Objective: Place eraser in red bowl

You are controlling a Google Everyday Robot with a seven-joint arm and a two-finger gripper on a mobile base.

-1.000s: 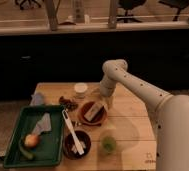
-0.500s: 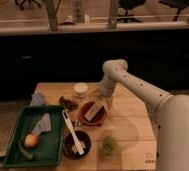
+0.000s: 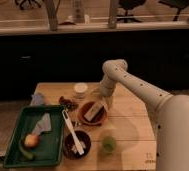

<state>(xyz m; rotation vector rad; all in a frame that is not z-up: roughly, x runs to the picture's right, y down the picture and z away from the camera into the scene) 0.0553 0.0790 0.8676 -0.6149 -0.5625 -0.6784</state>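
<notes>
The red bowl [image 3: 99, 119] sits near the middle of the wooden table [image 3: 133, 125]. The eraser [image 3: 92, 111], a pale block with dark sides, lies tilted inside the bowl. My gripper [image 3: 101, 100] hangs at the end of the white arm, just above the bowl's far right rim and close over the eraser.
A darker brown bowl [image 3: 78, 144] in front holds a long white-handled utensil [image 3: 72, 131] and a small white piece. A green cup [image 3: 108, 142] stands to its right. A green tray [image 3: 33, 136] with fruit lies at left. A white cup [image 3: 80, 89] stands behind.
</notes>
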